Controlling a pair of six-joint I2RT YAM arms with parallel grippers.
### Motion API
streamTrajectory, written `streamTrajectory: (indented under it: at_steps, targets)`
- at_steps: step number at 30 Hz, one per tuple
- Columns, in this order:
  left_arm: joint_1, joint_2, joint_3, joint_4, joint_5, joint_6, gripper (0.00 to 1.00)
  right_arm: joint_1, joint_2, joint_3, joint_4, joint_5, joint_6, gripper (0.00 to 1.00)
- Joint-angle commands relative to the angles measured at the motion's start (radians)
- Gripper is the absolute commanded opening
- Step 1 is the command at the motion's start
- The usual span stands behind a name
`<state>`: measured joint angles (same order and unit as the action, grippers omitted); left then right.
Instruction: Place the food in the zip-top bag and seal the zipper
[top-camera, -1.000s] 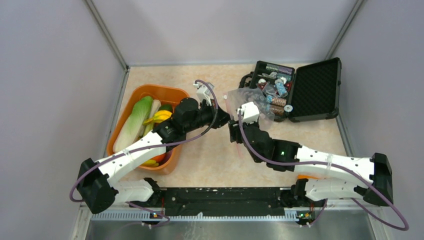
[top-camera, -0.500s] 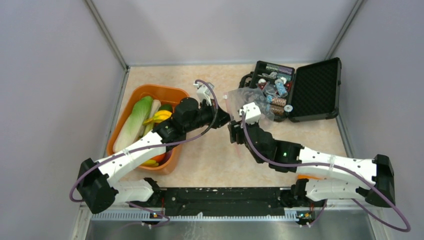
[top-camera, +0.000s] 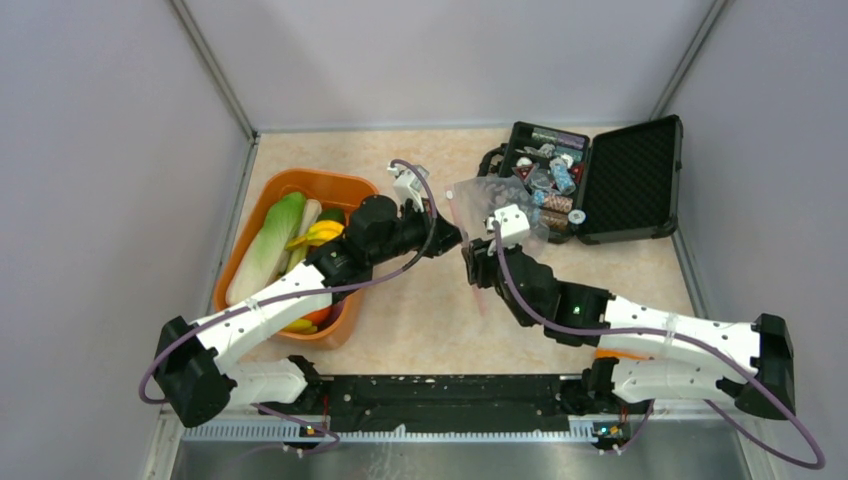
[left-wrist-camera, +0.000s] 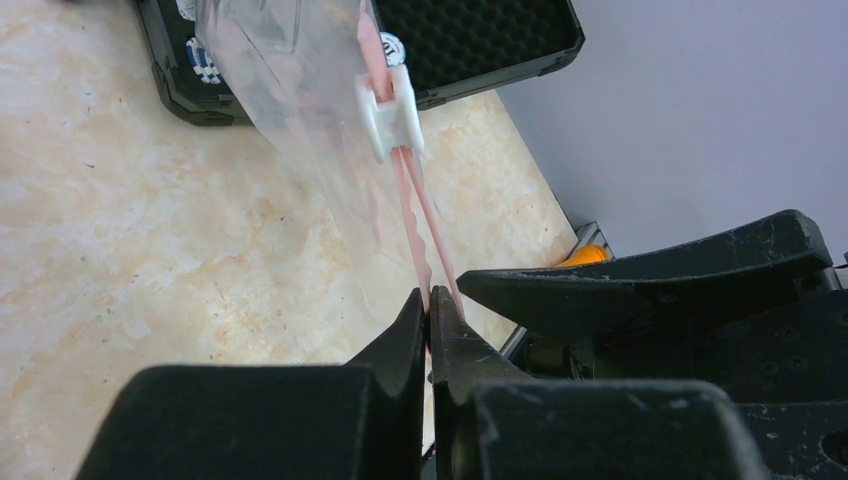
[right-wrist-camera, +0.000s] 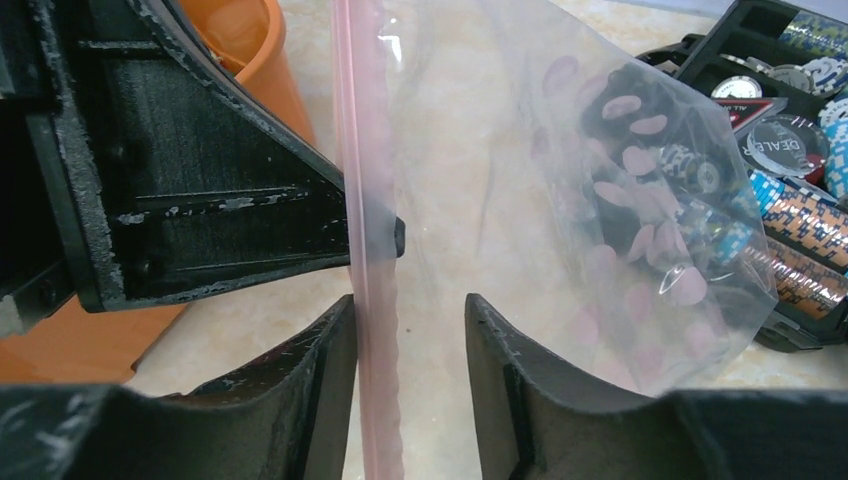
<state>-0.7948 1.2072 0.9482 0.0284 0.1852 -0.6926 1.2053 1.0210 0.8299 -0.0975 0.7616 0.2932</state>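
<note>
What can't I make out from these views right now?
- Contents of the zip-top bag: right wrist view, the chips in the case show through the plastic; top view, too small.
- Ends of the zipper: right wrist view, cut off top and bottom.
- Food in the orange tub: top view, partly under the left arm.

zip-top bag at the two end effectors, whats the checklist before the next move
1. Left end effector shut on the zipper partway along: ok.
2. Zipper lying between the open jaws of the right end effector: ok.
3. White slider on the strip, away from the left grip: ok.
4. Food inside the zip-top bag: not ok, it lies in the orange tub.
5. Bag mouth open enough for food: cannot tell.
</note>
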Motion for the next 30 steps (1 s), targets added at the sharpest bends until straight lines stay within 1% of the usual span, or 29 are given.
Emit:
streamTrajectory:
  at_steps: [1,2,4,6,11,13,15,19,23,30]
  targets:
    - [-0.002,-0.005,0.037,0.009,0.004,0.016,0.0,-0.034,-0.017,-0.002,-0.01,-0.03,0.046,0.45]
    - [-0.001,-0.007,0.035,0.01,0.003,0.017,0.0,-0.037,-0.019,-0.002,-0.011,-0.039,0.054,0.47]
    - [-0.002,-0.006,0.035,0.009,0.003,0.017,0.0,-0.043,-0.03,-0.008,0.001,-0.064,0.064,0.54]
    - [-0.001,-0.006,0.034,0.008,0.005,0.016,0.0,-0.055,-0.044,-0.02,0.024,-0.095,0.072,0.56]
    - [-0.001,-0.009,0.034,0.011,0.006,0.017,0.0,-0.067,-0.045,-0.019,0.032,-0.102,0.086,0.54]
    - [-0.001,-0.009,0.034,0.011,0.006,0.016,0.0,-0.068,-0.036,-0.009,0.019,-0.095,0.091,0.5]
    - [-0.002,-0.007,0.034,0.01,0.006,0.019,0.0,-0.068,-0.033,-0.002,0.018,-0.104,0.092,0.49]
    - [-0.002,-0.006,0.032,0.011,0.008,0.019,0.0,-0.068,-0.027,0.008,0.006,-0.103,0.089,0.5]
    - [-0.002,-0.003,0.031,0.01,0.005,0.02,0.0,-0.068,-0.048,-0.009,0.053,-0.165,0.077,0.58]
    - [-0.001,-0.002,0.033,0.01,0.005,0.022,0.0,-0.069,-0.055,-0.009,0.029,-0.087,0.084,0.55]
